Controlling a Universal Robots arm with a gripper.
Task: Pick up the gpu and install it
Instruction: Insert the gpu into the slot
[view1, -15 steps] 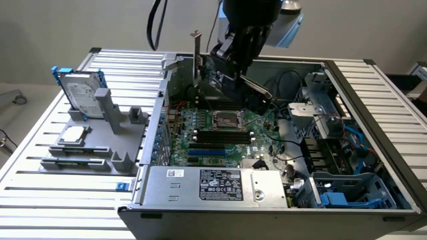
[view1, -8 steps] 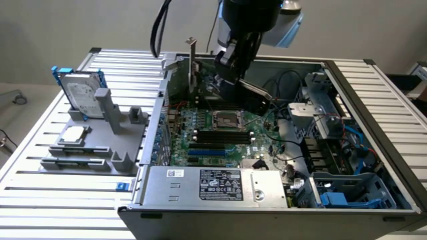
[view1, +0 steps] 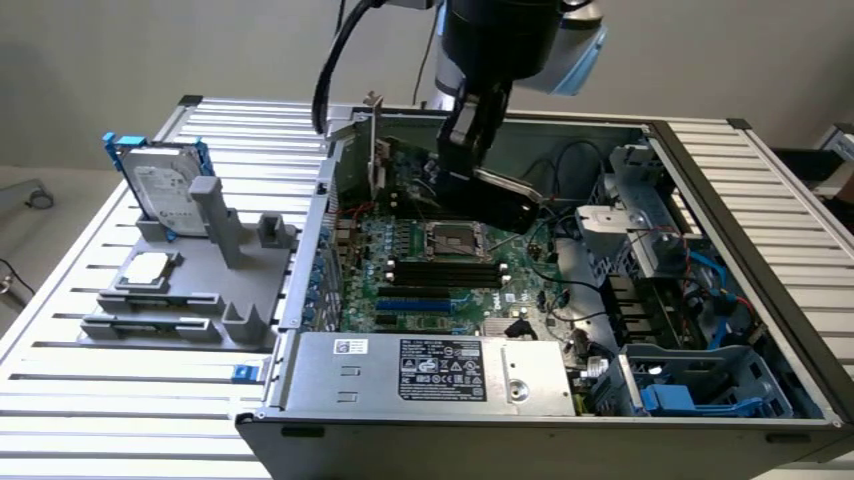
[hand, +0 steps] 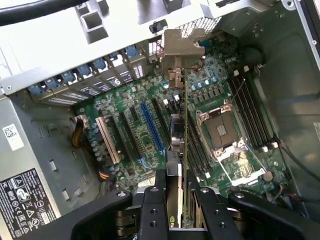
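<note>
One arm, one card. gripper (hand: 181, 194) is clamped on the gpu (hand: 181, 134), a black finger (hand: 159, 200) pressed on each face, holding it by the end away from the bracket.

Exterior view: gpu stands on edge, upper centre of the frame, inside the open computer case (view1: 747, 250). Its silver bracket (view1: 375, 135) sits up by the case's rear wall toward the exterior view's left, with the green board running from it to the gripper.

Wrist view: card seen edge-on over the motherboard (hand: 150, 100), turned at a slant to the expansion slots. It sits between the blue slot (hand: 152, 127) and the CPU socket (hand: 220, 131). Can't tell if the lower edge touches a slot.

Elsewhere in the exterior view:
- memory slots (view1: 427, 272) are just below the socket, centre of frame.
- power supply (view1: 427, 365) is at the lower centre of the case.
- hard drive (view1: 167, 185) in its blue frame stands upright on the grey fixture (view1: 200, 310), upper left, well apart from the case on the slatted table (view1: 80, 410).
</note>
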